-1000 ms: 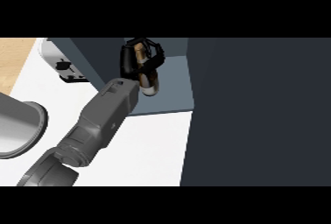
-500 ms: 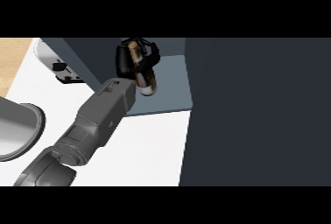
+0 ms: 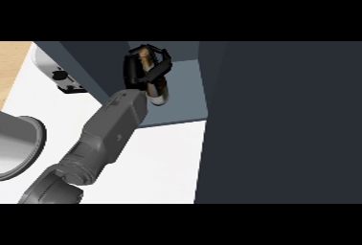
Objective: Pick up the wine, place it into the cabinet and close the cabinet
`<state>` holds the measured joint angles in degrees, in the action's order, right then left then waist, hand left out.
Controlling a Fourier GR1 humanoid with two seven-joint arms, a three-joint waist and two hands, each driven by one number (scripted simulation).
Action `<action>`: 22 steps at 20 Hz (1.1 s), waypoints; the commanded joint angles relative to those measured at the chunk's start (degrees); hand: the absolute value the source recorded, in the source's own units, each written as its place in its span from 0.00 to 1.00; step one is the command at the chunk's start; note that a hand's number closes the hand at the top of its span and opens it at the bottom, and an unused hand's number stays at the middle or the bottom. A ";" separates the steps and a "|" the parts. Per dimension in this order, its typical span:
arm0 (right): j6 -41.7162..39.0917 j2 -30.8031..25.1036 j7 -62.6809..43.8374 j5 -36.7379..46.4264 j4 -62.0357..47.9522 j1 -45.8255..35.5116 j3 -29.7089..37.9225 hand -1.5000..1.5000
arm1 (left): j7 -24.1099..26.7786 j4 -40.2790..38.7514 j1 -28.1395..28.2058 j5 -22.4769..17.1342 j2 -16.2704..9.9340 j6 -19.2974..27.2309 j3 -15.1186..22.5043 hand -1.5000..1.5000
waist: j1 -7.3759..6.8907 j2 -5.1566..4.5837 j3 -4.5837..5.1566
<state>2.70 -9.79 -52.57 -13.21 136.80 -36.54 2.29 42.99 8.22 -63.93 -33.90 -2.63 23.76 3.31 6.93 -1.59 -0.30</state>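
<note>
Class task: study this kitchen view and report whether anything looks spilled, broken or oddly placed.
Nothing looks spilled or damaged. The left hand is curled round the wine bottle, holding it tilted inside the open cabinet rather than upright. The cabinet door stands open. The right hand does not show.

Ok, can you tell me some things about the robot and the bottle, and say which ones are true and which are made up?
1. The left hand is curled round the wine bottle. True.
2. The wine bottle lies flat on the white counter. False: it is held up in the hand, over the floor of the open cabinet.
3. The cabinet is closed. False: the inside shows, and the dark door stands open at the right.
4. A round grey pot sits at the left edge. True.
5. The right hand holds the door. False: no right hand shows.
</note>
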 commanded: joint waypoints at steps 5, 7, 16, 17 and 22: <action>-0.33 0.79 -0.58 -1.94 1.89 1.17 -1.11 0.00 | 1.17 -2.49 7.89 -3.03 2.48 -4.89 -0.92 1.00 | 2.16 -1.15 0.49; 0.36 1.17 0.24 -1.03 0.32 -0.54 -0.73 0.00 | 0.63 -2.23 8.31 -3.74 2.46 -6.15 -0.97 1.00 | 1.20 -0.96 0.53; 0.03 1.89 0.20 -1.71 0.60 -0.82 -1.53 0.00 | 1.84 -1.91 11.52 -5.05 2.43 -4.65 1.11 1.00 | 4.10 -1.35 0.56; -0.60 1.74 0.54 -1.75 0.24 -0.14 -1.63 0.00 | 1.56 -1.75 11.81 -5.06 2.42 -5.30 1.45 1.00 | 3.48 -1.34 0.51; -0.78 1.84 -0.12 -3.13 0.81 0.13 -1.25 0.00 | 1.71 -0.77 12.34 -6.35 2.39 -3.11 2.17 1.00 | 4.75 -1.25 0.44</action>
<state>2.27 -7.86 -52.14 -14.25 136.49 -37.00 0.53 46.55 12.31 -58.60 -38.28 -4.88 20.57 5.16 10.61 -0.98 -1.01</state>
